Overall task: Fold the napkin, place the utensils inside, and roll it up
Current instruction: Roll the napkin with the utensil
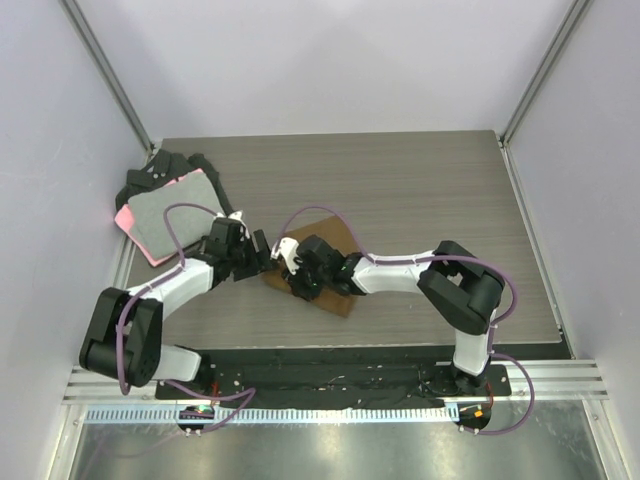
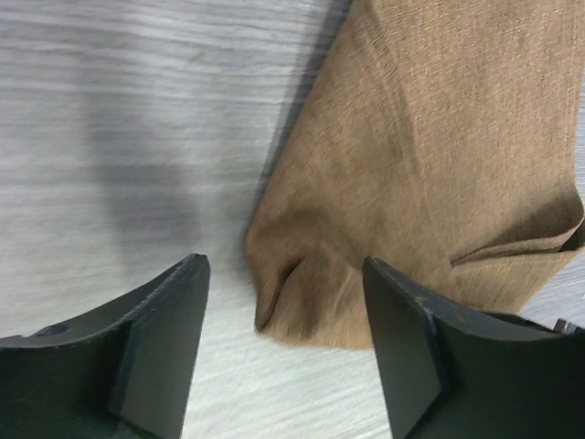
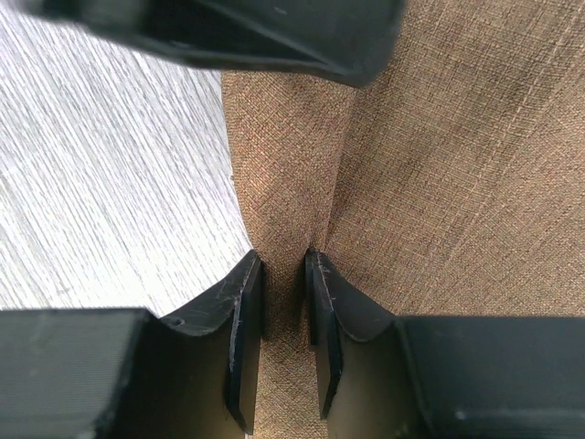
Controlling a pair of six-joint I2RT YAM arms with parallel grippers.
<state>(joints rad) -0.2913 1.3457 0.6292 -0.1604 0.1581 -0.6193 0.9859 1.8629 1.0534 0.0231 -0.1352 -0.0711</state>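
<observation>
The brown napkin (image 1: 336,300) lies near the table's middle, partly under my right arm. My right gripper (image 1: 296,282) is shut on a raised fold of the napkin near its left edge; the right wrist view shows its pads (image 3: 247,302) pinching the cloth (image 3: 439,165). My left gripper (image 1: 264,250) is open just left of the napkin. In the left wrist view a creased napkin corner (image 2: 311,293) lies on the table between its spread fingers (image 2: 164,338), touching neither. The black utensil is not in view.
A grey cloth with a pink edge (image 1: 168,222) lies at the far left on a pile of black cloths (image 1: 160,172). Frame posts and walls stand along the table's left and right sides.
</observation>
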